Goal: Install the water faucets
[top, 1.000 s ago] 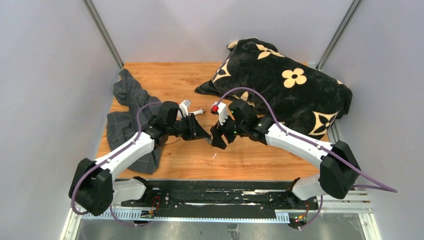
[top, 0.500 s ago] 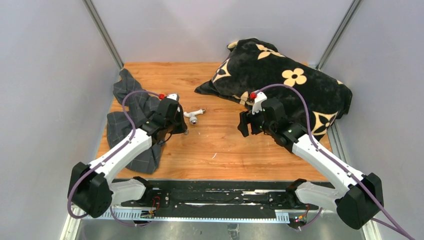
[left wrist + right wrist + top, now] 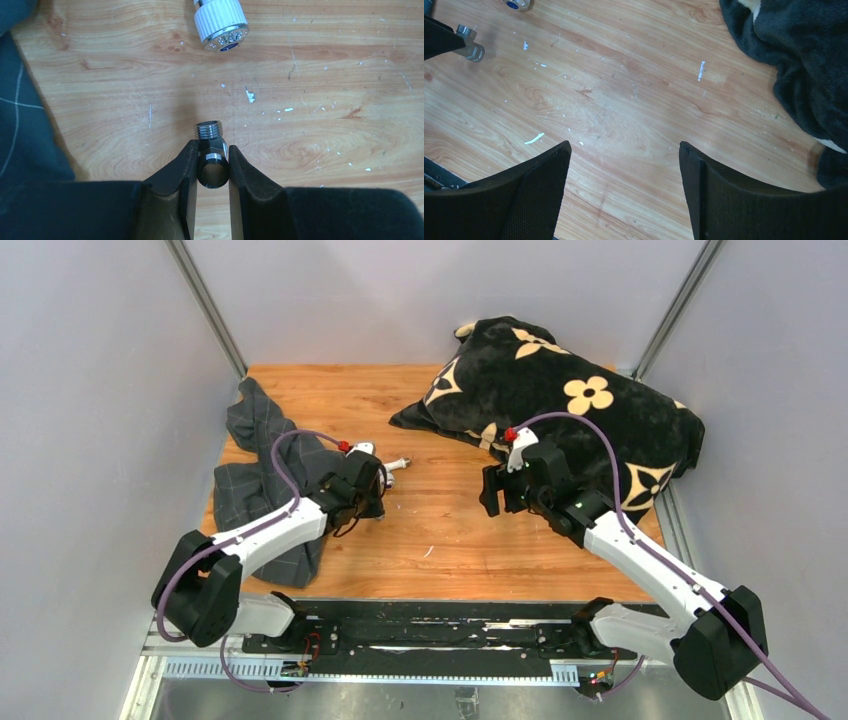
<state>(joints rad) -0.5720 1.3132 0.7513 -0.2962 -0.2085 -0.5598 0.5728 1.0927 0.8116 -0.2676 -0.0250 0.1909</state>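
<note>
In the left wrist view my left gripper is shut on the small grey metal faucet piece, whose threaded end sticks out past the fingertips over the wood. The white tap body, with its round metallic end, lies on the table just ahead of it. From above, my left gripper sits close to the white tap body, left of centre. My right gripper hangs right of centre, apart from both parts. Its jaws are open with only bare wood between them. The grey metal piece shows far left in that view.
A grey checked cloth lies bunched along the table's left side under my left arm. A black flowered cushion fills the back right corner, close to my right gripper. Grey walls enclose the wooden tabletop.
The two grippers, close together at the centre a second ago, have separated. My right arm pulled back to the right with its jaws widening. My left arm swung left, then edged toward the white tap.
</note>
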